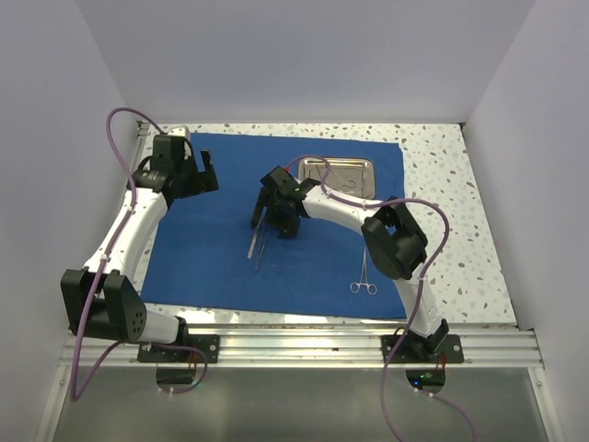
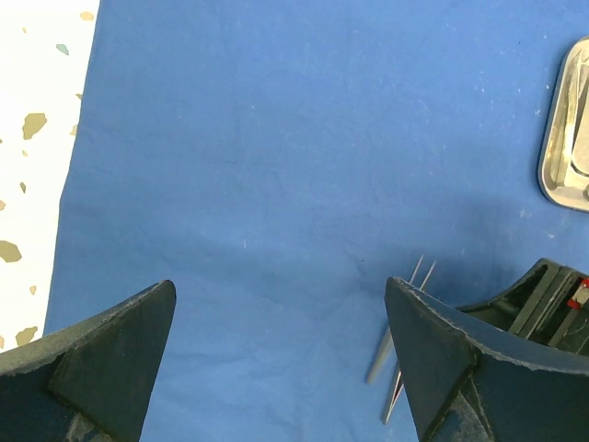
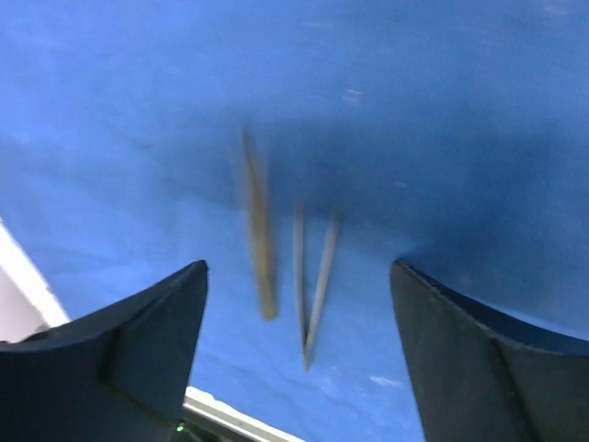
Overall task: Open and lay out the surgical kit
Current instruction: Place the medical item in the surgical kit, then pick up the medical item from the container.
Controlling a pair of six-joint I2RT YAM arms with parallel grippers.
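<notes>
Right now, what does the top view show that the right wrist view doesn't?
Only the top view: the tray at far right, ring-handled forceps near the front edge, the left gripper open over the far left corner, and both arms. Only the right wrist view: a blurred close-up of its own fingers wide apart, gripping nothing. Both: the blue drape, with tweezers and a second slim tool lying on it under the right gripper.
</notes>
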